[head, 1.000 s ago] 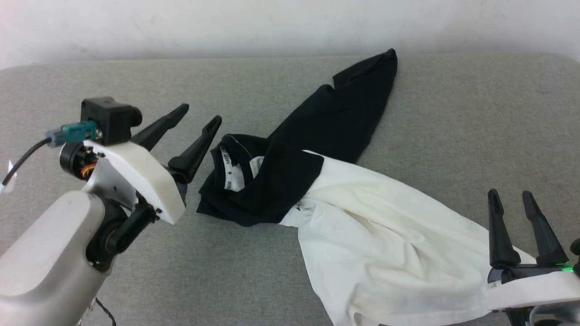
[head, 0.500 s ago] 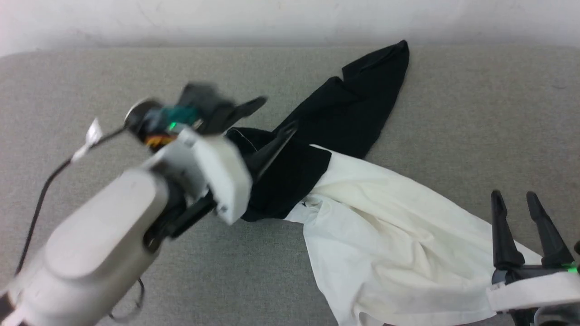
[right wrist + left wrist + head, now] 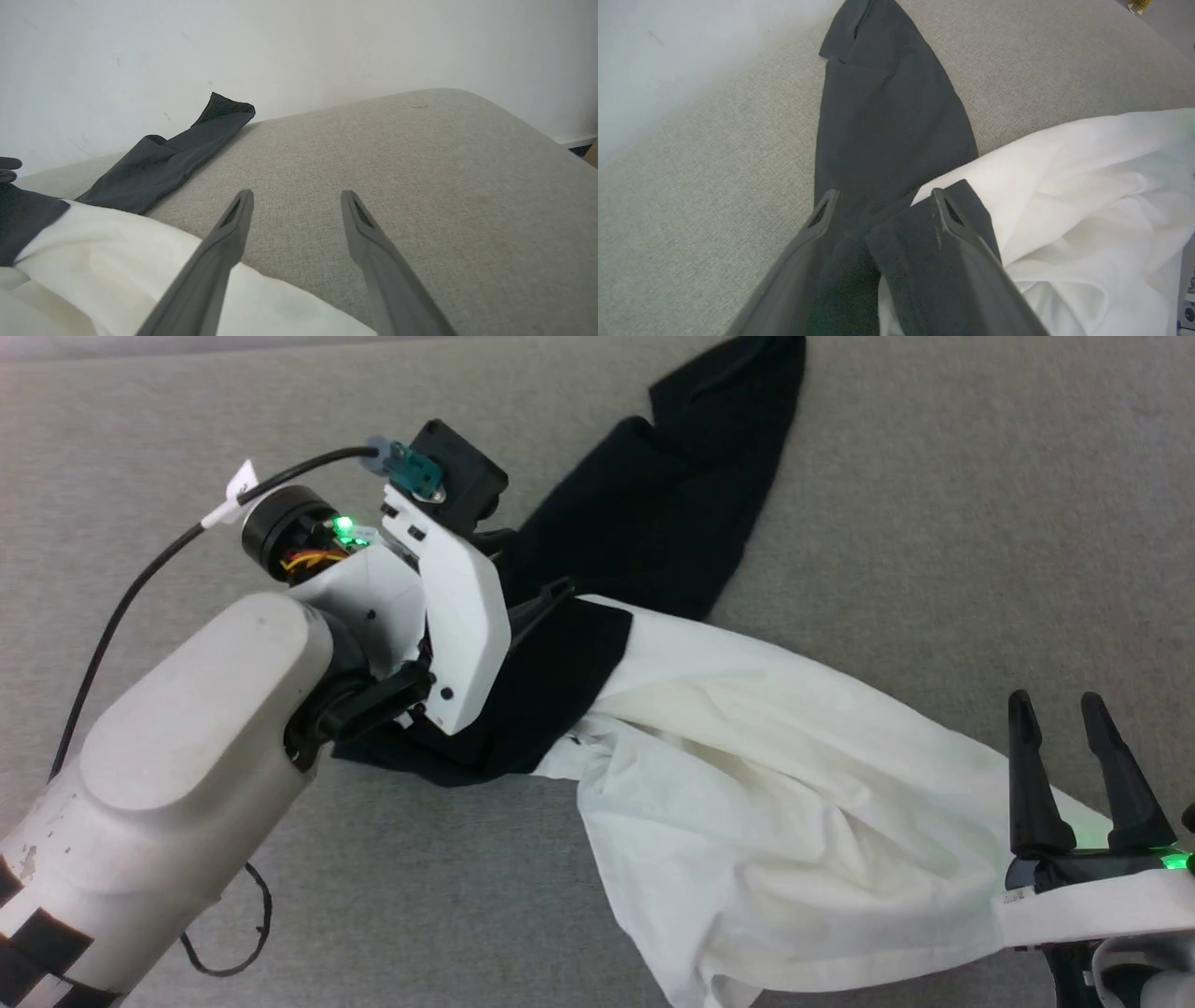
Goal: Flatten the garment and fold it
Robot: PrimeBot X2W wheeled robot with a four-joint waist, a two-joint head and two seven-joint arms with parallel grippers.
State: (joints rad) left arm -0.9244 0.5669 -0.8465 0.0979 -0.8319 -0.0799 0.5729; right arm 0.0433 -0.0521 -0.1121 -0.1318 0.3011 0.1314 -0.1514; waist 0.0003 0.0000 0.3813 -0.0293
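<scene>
Grey fabric surface (image 3: 934, 523) (rounded corner), crumpled garment (image 3: 747, 784) on it, white wall (image 3: 280, 46)

Two robot arms, both sets of fingers spread wide.
The pale left arm (image 3: 187, 737) reaches forward and inward, its left gripper (image 3: 885, 198) angled downward; the right gripper (image 3: 1055, 709) sits low, fingers pointing forward.

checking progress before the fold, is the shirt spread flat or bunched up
Bunched, not flat. The garment lies twisted on the grey cushion: cream body creased in ridges, one black sleeve trailing away.
</scene>
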